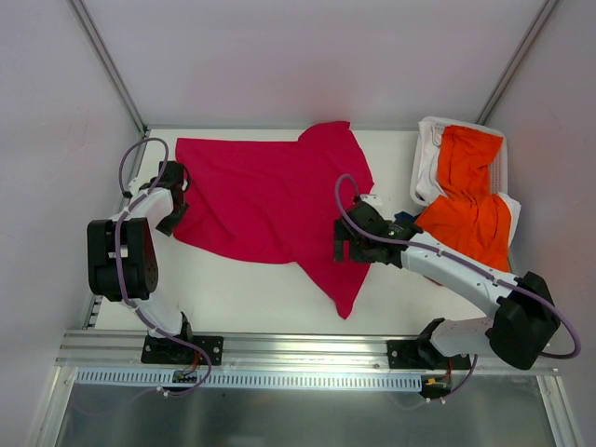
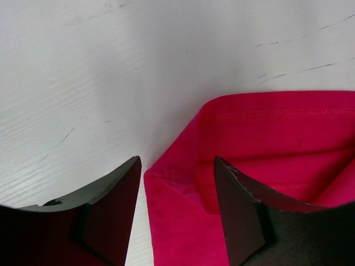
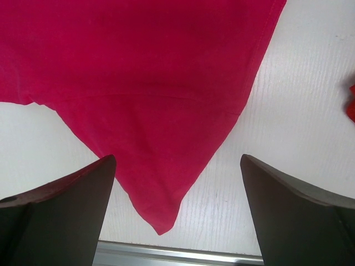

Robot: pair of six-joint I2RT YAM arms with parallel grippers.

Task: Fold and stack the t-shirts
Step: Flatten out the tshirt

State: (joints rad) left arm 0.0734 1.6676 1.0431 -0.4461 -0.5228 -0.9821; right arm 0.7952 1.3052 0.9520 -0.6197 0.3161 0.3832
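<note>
From above, a crimson shirt (image 1: 270, 200) is seen spread in soft wrinkles over the white desk (image 1: 242, 289), one sleeve reaching to the far edge and a pointed corner trailing toward the near edge. An orange shirt (image 1: 470, 209) is draped, crumpled, over a white basket (image 1: 424, 163) at the far right. The left tool (image 1: 177, 191) is set at the crimson shirt's left edge, and the right tool (image 1: 343, 244) over its right side.

In the left wrist view, the dark fingers (image 2: 111, 210) are held apart, released. A folded corner with a stitched hem (image 2: 277, 114) lies between them, and the scratched desk is seen beyond.

In the right wrist view, the jaws are spread wide, nothing grasped. The pointed corner lies flat between and below them, and a metal rail (image 3: 177, 256) is seen at the desk's edge.
</note>
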